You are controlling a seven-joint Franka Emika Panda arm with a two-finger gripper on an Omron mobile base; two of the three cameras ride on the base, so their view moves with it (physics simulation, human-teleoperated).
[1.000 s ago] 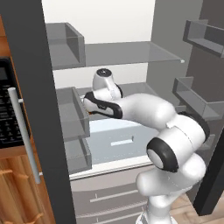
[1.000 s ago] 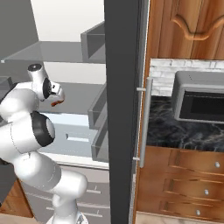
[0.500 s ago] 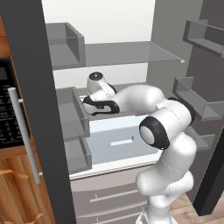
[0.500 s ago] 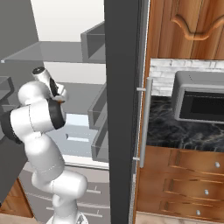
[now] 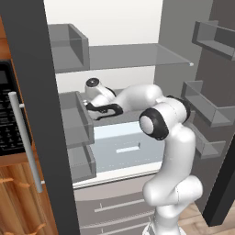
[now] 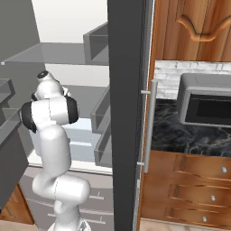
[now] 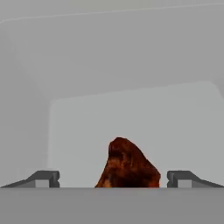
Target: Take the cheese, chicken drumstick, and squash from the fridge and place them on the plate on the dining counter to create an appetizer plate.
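1. Your fridge (image 5: 114, 55) has the chicken drumstick (image 7: 127, 166) sitting on a grey middle shelf.
2. Arm's reaching in there, gripper (image 7: 113, 178) wide open straddling it, gripping nothing.

We saw even, diffuse light in all three rendered views, with no visible lamp and no glare. In the left base view the fridge (image 5: 114, 27) interior was bright white at the back wall, while the grey shelves threw only soft, faint shading beneath them. The dark door edge stayed flat and nearly black. The white arm (image 5: 165, 124) carried gentle shading on its rounded casings and a mild sheen, no hard highlight. In the right base view the wooden cabinets (image 6: 194, 180) looked warm and evenly lit. The hand view was pale, low in contrast and slightly soft; the brown-orange chicken drumstick (image 7: 127, 166) was its one saturated patch, coarsely textured.
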